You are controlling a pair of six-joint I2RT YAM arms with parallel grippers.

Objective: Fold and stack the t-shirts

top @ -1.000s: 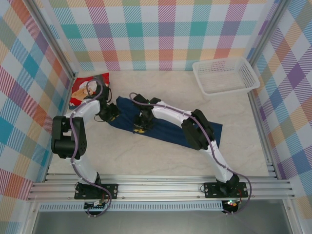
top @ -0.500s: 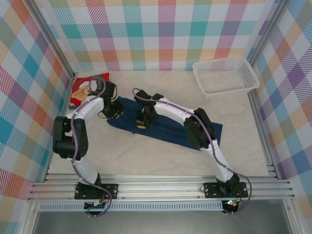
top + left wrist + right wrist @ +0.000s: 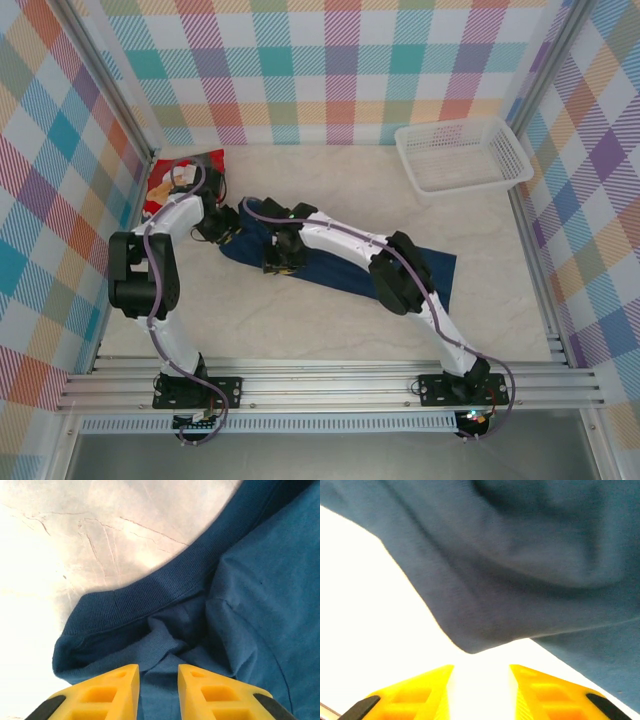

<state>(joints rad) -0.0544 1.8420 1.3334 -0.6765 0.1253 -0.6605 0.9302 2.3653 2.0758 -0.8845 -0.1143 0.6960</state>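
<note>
Clearly the navy t-shirt point(image 3: 435, 270) is soft, light and limp. It lies stretched across the middle of the marble-look table point(image 3: 300, 320), running from centre left down to the right, while the red t-shirt point(image 3: 205, 160) sits in the upper left corner. In the left wrist view, the left gripper point(image 3: 159, 672) stands narrow, with its yellow fingers parted above the gathered cloth just below the ribbed collar point(image 3: 150, 592). The right gripper point(image 3: 481, 672) has its fingers parted over bare table with nothing between them, and the shirt's hem hangs just above. Cloth like this will sag and slide, so I judge the collar band, shoulders or hem the best places to take hold.
</note>
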